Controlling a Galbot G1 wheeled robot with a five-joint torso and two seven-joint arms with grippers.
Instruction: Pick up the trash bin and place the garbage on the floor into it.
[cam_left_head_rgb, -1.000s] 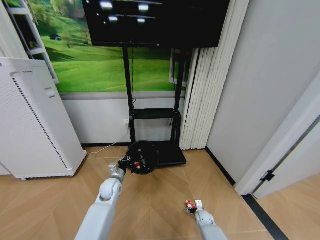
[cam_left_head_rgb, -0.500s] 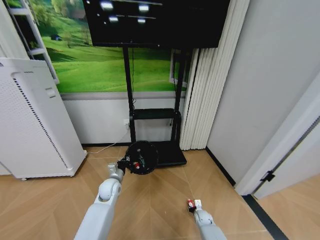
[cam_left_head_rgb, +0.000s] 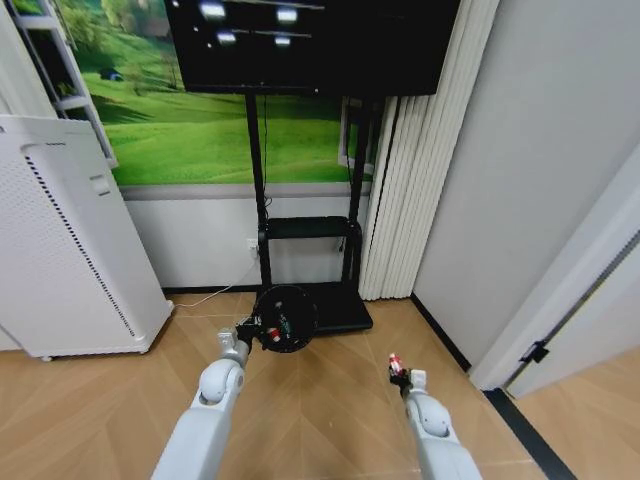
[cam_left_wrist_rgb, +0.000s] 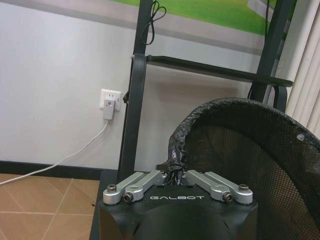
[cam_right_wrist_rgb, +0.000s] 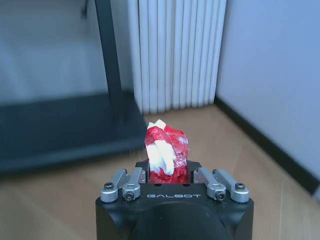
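Two grippers are at work, both raised above the light tan herringbone parquet floor (cam_left_head_rgb: 320, 420). My left gripper (cam_left_head_rgb: 247, 332) reaches toward eleven o'clock in the head view and is pinched on the near rim of the small black round mesh trash bin (cam_left_head_rgb: 284, 316), which is lined with a crinkled black plastic bag; in the left wrist view the gripper (cam_left_wrist_rgb: 175, 176) has its fingers drawn together on a bunched fold of that liner at the bin (cam_left_wrist_rgb: 250, 160) edge. The bin hangs tilted with its dark mouth turned toward me, in front of the black metal stand (cam_left_head_rgb: 305, 235) that carries the large dark screen (cam_left_head_rgb: 310, 45), and small red and green bits show inside it. My right gripper (cam_left_head_rgb: 400, 374) sits at about one o'clock, well apart from the bin, and is clamped on a small crumpled red-and-white wrapper (cam_left_head_rgb: 396, 364); in the right wrist view the gripper (cam_right_wrist_rgb: 167, 172) holds the wrapper (cam_right_wrist_rgb: 165, 152) upright between its fingers, with the white pleated curtain (cam_right_wrist_rgb: 175, 50) behind it. At nine o'clock a tall white perforated box appliance (cam_left_head_rgb: 65, 240) stands against the wall.
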